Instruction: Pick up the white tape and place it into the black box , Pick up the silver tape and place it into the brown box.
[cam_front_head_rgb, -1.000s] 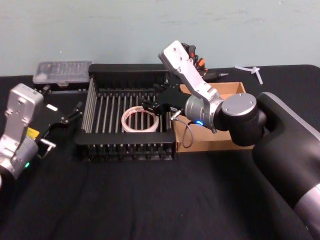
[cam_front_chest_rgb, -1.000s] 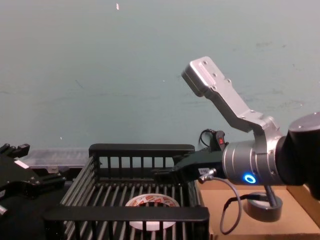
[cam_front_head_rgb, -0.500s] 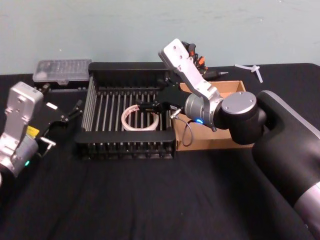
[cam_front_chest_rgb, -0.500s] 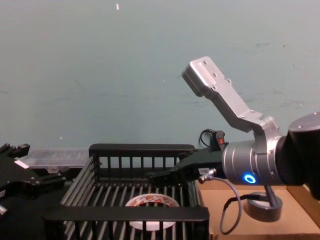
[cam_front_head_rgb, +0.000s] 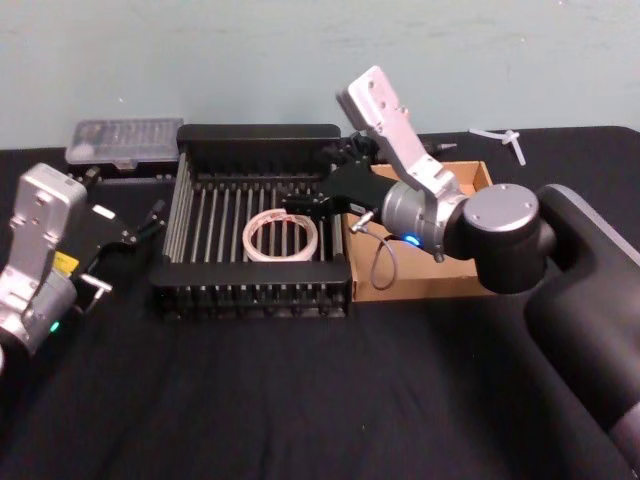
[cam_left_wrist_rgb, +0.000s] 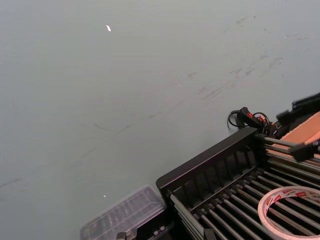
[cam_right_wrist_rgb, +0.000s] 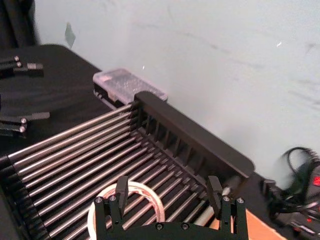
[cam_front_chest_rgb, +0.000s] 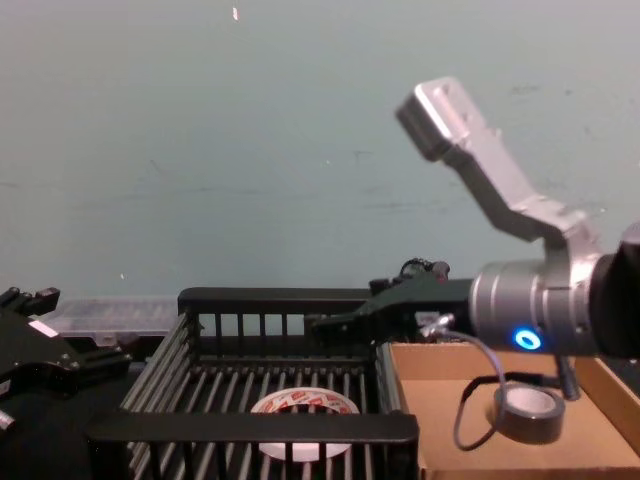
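Black-clothed table, pale teal wall. White tape (cam_front_head_rgb: 283, 237) flat in black box (cam_front_head_rgb: 256, 140); silver tape (cam_front_chest_rgb: 527, 411) in brown box (cam_front_chest_rgb: 580, 440). Right gripper (cam_right_wrist_rgb: 167, 192) open, empty, apparently just above the crate's right rim.

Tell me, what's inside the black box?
The white tape lies flat on the bars of the black box. The open right gripper hangs above it, hiding a few bars near the right wall.

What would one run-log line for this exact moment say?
white tape: flat in black box | silver tape: in brown box | right pincer: open, empty, above black box | left pincer: parked left of black box
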